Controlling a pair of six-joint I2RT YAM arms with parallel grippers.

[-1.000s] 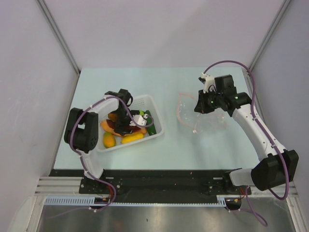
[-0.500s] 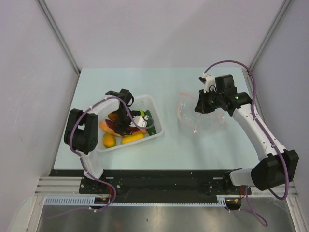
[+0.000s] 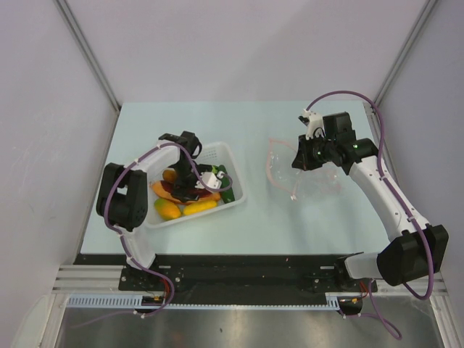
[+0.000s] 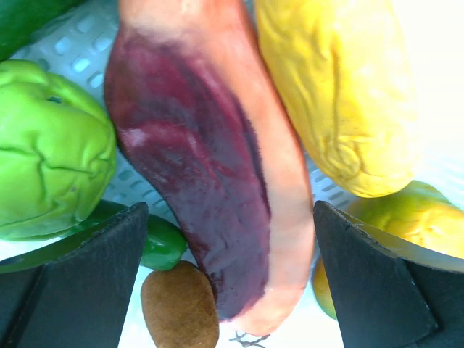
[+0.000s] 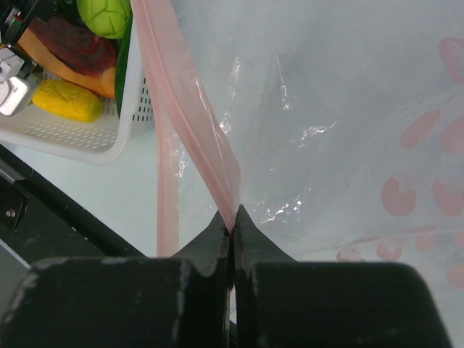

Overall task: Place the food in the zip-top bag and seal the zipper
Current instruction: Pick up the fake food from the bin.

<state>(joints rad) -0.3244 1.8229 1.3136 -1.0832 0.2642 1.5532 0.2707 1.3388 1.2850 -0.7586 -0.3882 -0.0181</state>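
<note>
left gripper [image 4: 228,290] is down inside the white basket [image 3: 233,168] on the left side of the table [image 3: 217,123], jaws spread wide. its two dark fingers [image 4: 72,283] stand on either side of the reddish-brown piece [image 4: 196,167], which runs lengthwise between them with an orange rim along one edge. neither finger is pressing on it, and there's a gap on one side only. close around it in the left wrist view: a bumpy yellow fruit [image 4: 341,94] lies alongside, touching it, the lime-green ball [image 4: 47,152] sits on the other side, a dark green piece [image 4: 156,243] pokes out under the ball, a small brown kiwi-like piece [image 4: 180,308] sits near the tip, and an orange-yellow fruit [image 4: 395,217] is tucked at the far edge. all the food is in the basket.

over on the right, the right gripper [image 5: 232,225] is pinched tight, fingers together on the zipper [image 5: 188,109], the pink strip running straight up out of the closed tips. the zip-top bag [image 5: 326,109] spreads out clear and crinkly beyond it, pink dots printed on one side. from above, the bag sits right of the basket, well apart from it, mouth edge turned toward the basket. whether the mouth is lifted off the table, can't tell.
</note>
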